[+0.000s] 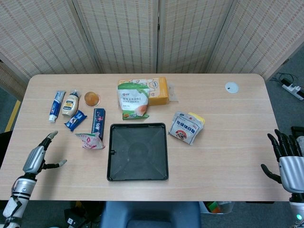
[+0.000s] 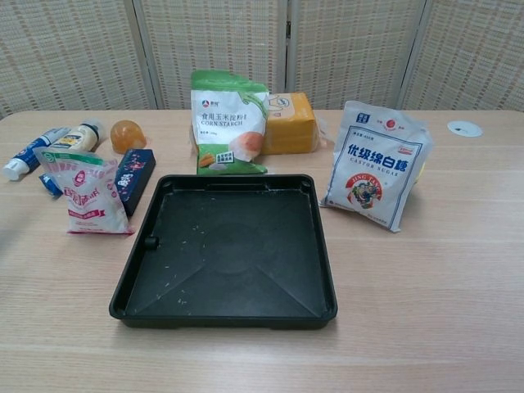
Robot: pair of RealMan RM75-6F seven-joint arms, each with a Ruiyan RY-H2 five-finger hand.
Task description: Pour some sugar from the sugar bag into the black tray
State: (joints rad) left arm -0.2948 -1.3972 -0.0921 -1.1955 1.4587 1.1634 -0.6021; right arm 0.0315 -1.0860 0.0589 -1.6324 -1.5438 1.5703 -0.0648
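The white sugar bag (image 1: 186,128) (image 2: 376,165) stands propped right of the black tray (image 1: 137,175) (image 2: 311,246), which lies at the table's front middle with a few white grains on its floor. My left hand (image 1: 37,157) hovers open over the table's front left edge, well left of the tray. At the far right, off the table's edge, my right hand (image 1: 286,159) is open with fingers spread. Neither hand shows in the chest view. Both hands hold nothing.
A corn starch bag (image 1: 133,100) and an orange box (image 1: 158,90) stand behind the tray. A small pink-white pouch (image 1: 90,140), a dark blue packet (image 1: 98,121), an orange ball (image 1: 92,99), a mayonnaise bottle (image 1: 70,104) and a toothpaste tube (image 1: 56,105) lie to the left. A white disc (image 1: 231,87) sits far right.
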